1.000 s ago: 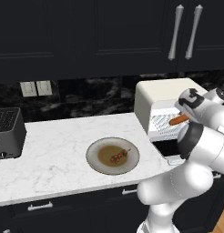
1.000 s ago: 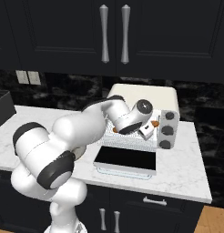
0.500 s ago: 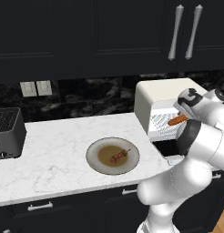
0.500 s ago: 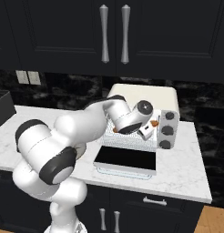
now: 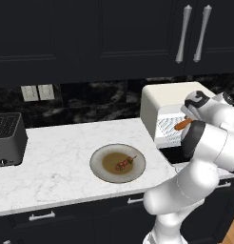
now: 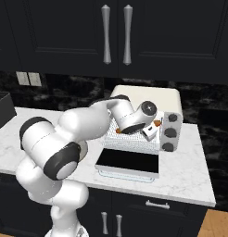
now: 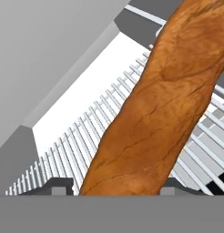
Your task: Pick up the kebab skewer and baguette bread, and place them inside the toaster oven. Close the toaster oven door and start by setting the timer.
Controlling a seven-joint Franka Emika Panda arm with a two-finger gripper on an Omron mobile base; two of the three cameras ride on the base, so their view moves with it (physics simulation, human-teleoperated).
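Observation:
The baguette bread (image 7: 159,109), a long orange-brown loaf, slants across the hand view just above the wire rack (image 7: 86,132). My gripper (image 7: 116,186) is shut on it, a fingertip (image 7: 59,185) at each side of its lower end. From the left base view the baguette (image 5: 184,124) pokes out of my gripper (image 5: 188,120) at the mouth of the cream toaster oven (image 5: 166,102). The toaster oven door (image 6: 128,162) lies folded down flat in front. The kebab skewer (image 5: 125,163) lies on the round plate (image 5: 97,164) to the left.
A dark slot toaster (image 5: 7,138) stands at the counter's far left. Round knobs (image 6: 169,132) run down the oven's right side. Dark cabinets with bar handles (image 5: 183,33) hang above. Bare marble counter (image 5: 57,162) lies between the slot toaster and the plate.
The gripper and baguette have crept slightly deeper toward the oven's opening. Plate, skewer and door have not moved.

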